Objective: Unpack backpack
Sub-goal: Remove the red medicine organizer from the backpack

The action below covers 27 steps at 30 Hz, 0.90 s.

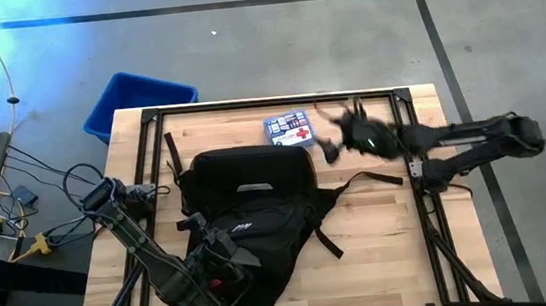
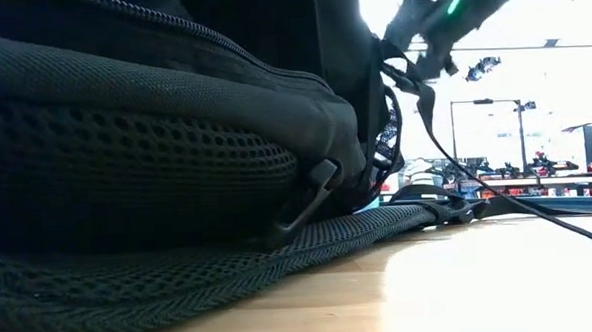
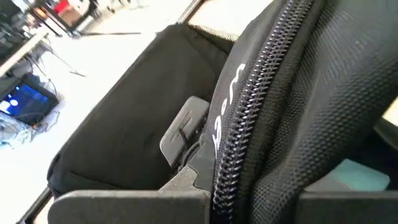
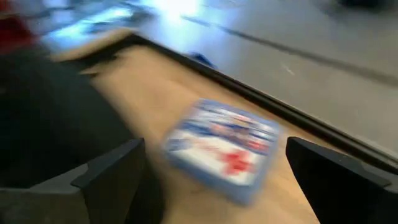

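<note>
The black backpack [image 1: 247, 201] lies flat on the wooden table and fills the left part of the low view [image 2: 155, 142]. My left gripper [image 1: 220, 276] is at the backpack's near end, shut on its zippered edge [image 3: 249, 118]. Something pale blue [image 3: 356, 175] shows inside the opening. A blue-and-white box with a red cross [image 1: 289, 129] lies flat on the table beyond the backpack's far end. My right gripper [image 1: 337, 135] hovers open just right of that box. In the right wrist view the box [image 4: 221, 149] lies ahead between the spread fingers, untouched. My left gripper [image 3: 255, 205] pinches the backpack's zippered rim [image 3: 239, 168] between its two fingers, which lie across the zipper line. It comes in from the table's near left side. The rim stands raised in the hold while the rest of the backpack rests on the table.
A blue plastic bin [image 1: 137, 101] stands on the floor beyond the table's far left corner. The backpack's straps [image 1: 361, 180] trail over the table toward the right. Bare wood shows on the near right part of the table [image 1: 393, 252]. A black frame [image 1: 278, 100] edges the table.
</note>
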Each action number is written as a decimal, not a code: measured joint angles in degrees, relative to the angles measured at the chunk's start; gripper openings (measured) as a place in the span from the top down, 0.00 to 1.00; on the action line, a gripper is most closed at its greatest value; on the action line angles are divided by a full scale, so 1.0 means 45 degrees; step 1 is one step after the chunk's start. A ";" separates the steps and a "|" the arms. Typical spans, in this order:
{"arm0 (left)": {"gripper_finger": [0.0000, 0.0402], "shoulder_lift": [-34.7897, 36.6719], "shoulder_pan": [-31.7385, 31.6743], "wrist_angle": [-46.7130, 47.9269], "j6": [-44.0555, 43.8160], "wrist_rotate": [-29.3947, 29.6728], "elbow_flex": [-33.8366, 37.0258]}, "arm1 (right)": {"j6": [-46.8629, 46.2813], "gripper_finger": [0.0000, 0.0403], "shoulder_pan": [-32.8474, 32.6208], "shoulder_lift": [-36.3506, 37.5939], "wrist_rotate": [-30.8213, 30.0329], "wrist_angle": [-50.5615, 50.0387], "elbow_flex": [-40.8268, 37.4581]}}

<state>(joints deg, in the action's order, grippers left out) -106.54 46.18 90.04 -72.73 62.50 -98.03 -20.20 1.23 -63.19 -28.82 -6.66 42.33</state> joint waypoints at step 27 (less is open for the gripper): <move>1.00 -0.0005 -0.1886 -0.3633 0.5649 0.1388 -0.1358 | 0.0312 0.13 -0.8028 -1.2375 -0.2994 -0.3988 1.1141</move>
<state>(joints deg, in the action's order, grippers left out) -106.56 37.70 73.69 -47.31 68.74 -104.14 -18.79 -34.90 -118.87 -42.30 -24.60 92.46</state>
